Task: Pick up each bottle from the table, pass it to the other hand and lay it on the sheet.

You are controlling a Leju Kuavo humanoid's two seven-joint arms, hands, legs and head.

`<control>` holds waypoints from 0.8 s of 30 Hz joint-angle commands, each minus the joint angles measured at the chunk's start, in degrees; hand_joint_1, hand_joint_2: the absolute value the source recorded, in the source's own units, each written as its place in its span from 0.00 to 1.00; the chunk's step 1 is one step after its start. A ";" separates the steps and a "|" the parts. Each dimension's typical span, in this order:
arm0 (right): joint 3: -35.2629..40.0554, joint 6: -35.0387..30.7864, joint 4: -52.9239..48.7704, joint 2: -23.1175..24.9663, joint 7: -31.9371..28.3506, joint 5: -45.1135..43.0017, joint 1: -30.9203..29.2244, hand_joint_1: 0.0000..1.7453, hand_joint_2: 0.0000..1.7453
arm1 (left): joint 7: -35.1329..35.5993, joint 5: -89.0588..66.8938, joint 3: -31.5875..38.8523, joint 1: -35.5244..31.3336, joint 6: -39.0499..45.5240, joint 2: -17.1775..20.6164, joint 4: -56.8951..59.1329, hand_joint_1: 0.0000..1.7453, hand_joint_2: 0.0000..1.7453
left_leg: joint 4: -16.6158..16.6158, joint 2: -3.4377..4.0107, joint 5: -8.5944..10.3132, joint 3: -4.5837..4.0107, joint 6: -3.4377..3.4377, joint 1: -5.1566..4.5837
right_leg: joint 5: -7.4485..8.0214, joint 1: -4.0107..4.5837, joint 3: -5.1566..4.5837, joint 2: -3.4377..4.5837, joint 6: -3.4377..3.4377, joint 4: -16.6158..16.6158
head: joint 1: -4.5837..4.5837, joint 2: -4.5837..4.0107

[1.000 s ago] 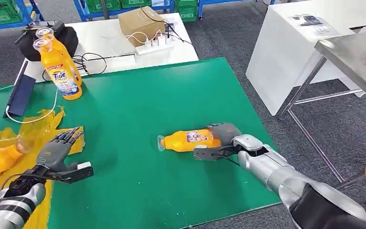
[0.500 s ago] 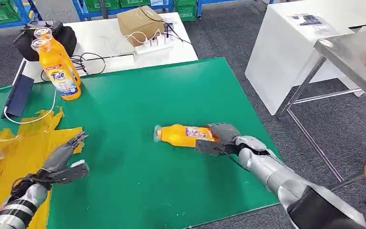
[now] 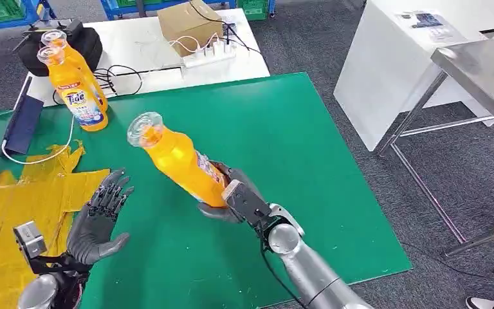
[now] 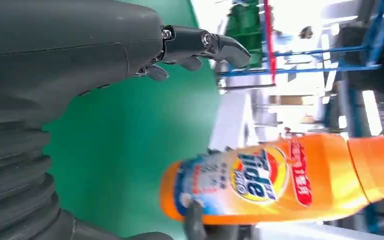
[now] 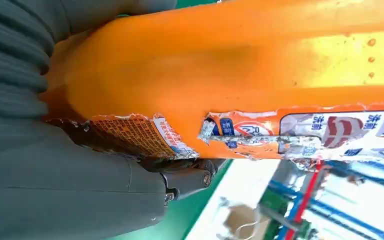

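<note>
My right hand (image 3: 238,199) grips an orange Tide bottle (image 3: 175,158) by its lower body and holds it above the green table (image 3: 296,141), tilted with its clear cap toward the upper left. The same bottle (image 4: 280,177) hangs in front of my left hand in the left wrist view, and its orange body (image 5: 230,75) lies against my right palm in the right wrist view. My left hand (image 3: 100,215) is open, palm up, fingers spread, just left of the bottle and apart from it. A crumpled yellow sheet (image 3: 13,212) lies on the table's left part. Two more orange bottles (image 3: 71,84) stand upright at the far left.
A white table (image 3: 141,45) behind holds a cardboard box (image 3: 190,26), a power strip (image 3: 209,58), cables and a black bag (image 3: 83,38). A dark blue flat device (image 3: 22,125) lies at the green table's far left edge. A metal table (image 3: 476,71) stands to the right.
My right hand has lifted the bottle off the table and swung it left, tilted up. My left hand rose and turned palm up toward it. The camera shifted a little.
</note>
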 commanded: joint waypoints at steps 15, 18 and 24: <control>14.77 0.11 15.26 7.50 0.97 3.08 -2.29 1.00 1.00 | 2.63 4.23 -3.04 -1.51 0.23 -2.93 -2.34 0.00 1.00 | -0.10 -0.29 -0.03 0.28 0.15 0.00 | -0.08 -0.01 0.29 0.05 -0.08 -0.03 | 0.00 0.00; 16.18 -0.50 16.65 7.83 0.73 3.61 -2.22 1.00 1.00 | 2.81 4.31 -3.23 -1.82 0.48 -3.06 -2.02 0.00 1.00 | -0.08 -0.22 0.01 0.14 0.10 0.01 | -0.04 0.00 0.15 0.00 -0.04 -0.04 | 0.00 0.00; 20.24 -0.08 18.60 9.25 1.20 5.17 -2.84 1.00 1.00 | 3.26 3.96 -3.73 -3.31 1.67 -3.61 -0.28 0.00 1.00 | -0.07 -0.41 -0.02 0.23 0.22 -0.04 | -0.10 -0.06 0.25 0.00 -0.06 0.00 | 0.00 0.00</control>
